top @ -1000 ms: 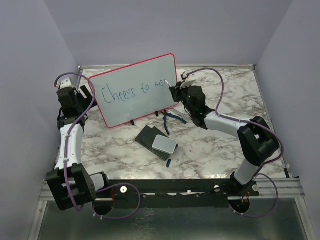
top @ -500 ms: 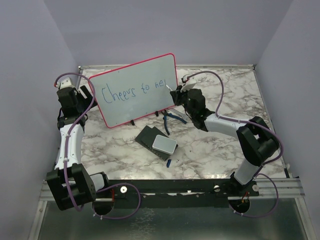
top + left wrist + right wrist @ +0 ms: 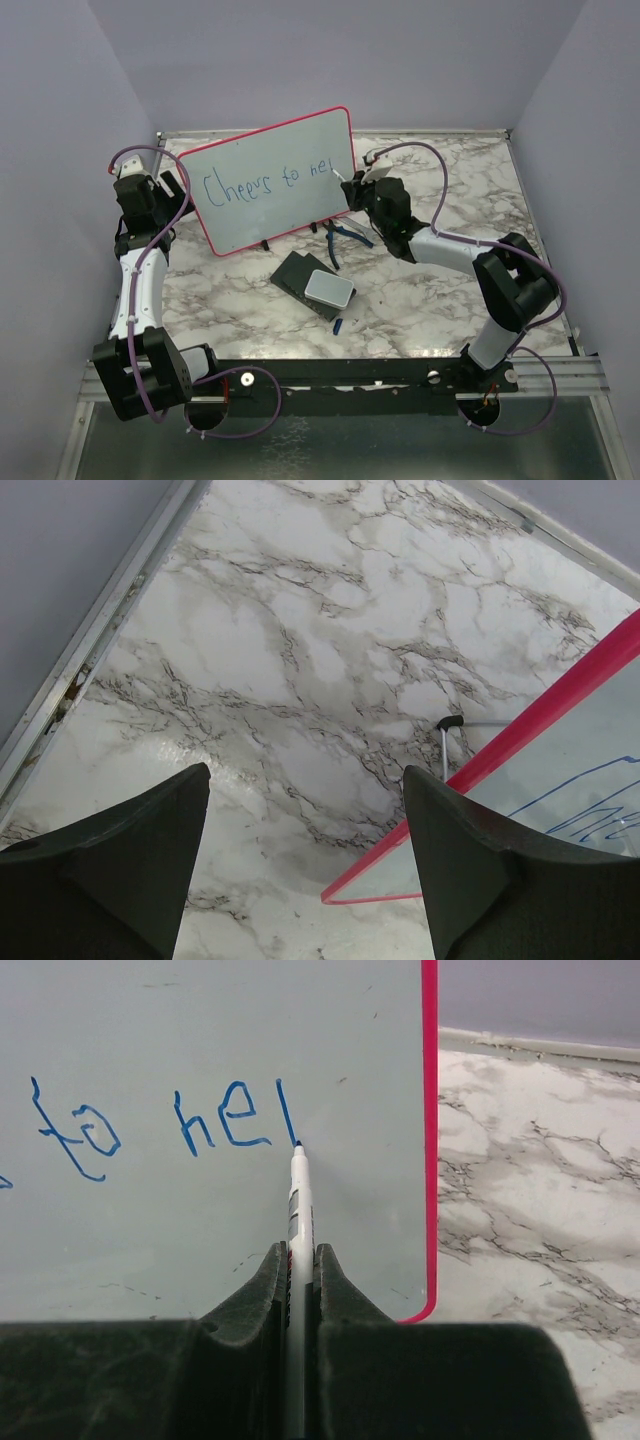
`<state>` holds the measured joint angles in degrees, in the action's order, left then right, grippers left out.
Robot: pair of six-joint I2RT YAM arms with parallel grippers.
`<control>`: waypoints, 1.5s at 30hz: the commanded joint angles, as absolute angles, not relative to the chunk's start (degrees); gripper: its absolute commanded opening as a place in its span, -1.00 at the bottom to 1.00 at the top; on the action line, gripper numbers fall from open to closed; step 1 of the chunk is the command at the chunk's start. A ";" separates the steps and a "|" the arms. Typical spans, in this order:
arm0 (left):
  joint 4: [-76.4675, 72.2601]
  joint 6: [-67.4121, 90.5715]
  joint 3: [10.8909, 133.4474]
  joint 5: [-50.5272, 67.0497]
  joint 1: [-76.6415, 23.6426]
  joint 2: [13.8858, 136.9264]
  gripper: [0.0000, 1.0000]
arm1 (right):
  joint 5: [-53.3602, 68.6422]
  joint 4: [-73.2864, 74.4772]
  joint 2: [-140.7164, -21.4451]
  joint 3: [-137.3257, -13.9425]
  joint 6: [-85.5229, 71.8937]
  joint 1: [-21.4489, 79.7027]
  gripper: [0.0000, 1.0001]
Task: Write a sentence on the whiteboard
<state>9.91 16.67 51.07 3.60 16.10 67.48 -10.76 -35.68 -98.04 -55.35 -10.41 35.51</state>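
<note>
The right gripper (image 3: 298, 1260) is clamped on the marker (image 3: 299, 1195). Its tip appears to touch the whiteboard (image 3: 150, 1240) at the last stroke of the sentence (image 3: 222, 1125), with the board's red edge just to the right.

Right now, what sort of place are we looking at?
Probably a robot lab test cell: plain lilac walls box in a marble-patterned tabletop, and the right gripper holds a thin white marker against a red-framed white whiteboard.

The whiteboard (image 3: 275, 215) bears the sentence (image 3: 262, 182) in blue: "Cheers to he", then perhaps an "l".
</note>
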 commanded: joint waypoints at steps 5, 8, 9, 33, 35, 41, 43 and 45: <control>9.04 16.44 50.55 3.83 15.65 66.09 0.59 | -13.32 -35.77 -97.16 -58.89 -8.44 35.07 -0.99; 8.97 16.37 50.54 3.84 15.64 66.02 0.59 | -13.36 -35.81 -97.28 -58.97 -8.38 35.07 -0.99; 9.02 16.36 50.54 3.86 15.64 65.96 0.59 | -13.49 -35.84 -97.35 -58.90 -8.42 35.07 -0.99; 9.01 16.50 50.55 3.86 15.64 66.01 0.59 | -13.61 -35.07 -97.55 -55.06 -10.15 35.07 -0.99; 8.99 16.44 50.54 3.89 15.60 66.07 0.59 | -13.91 -35.20 -97.53 -55.40 -9.97 35.07 -0.99; 9.05 16.48 50.54 3.91 15.65 66.10 0.59 | -15.09 -35.42 -97.15 -57.20 -8.70 35.07 -0.99; 9.04 16.44 50.54 3.90 15.64 66.09 0.59 | -15.19 -35.49 -97.04 -57.82 -8.18 35.07 -0.99; 8.96 16.44 50.54 3.89 15.64 66.03 0.59 | -15.18 -35.51 -97.00 -58.37 -7.79 34.98 -0.99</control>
<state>9.91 16.67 51.07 3.60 16.03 67.26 -13.13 -35.40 -98.04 -55.83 -9.21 35.51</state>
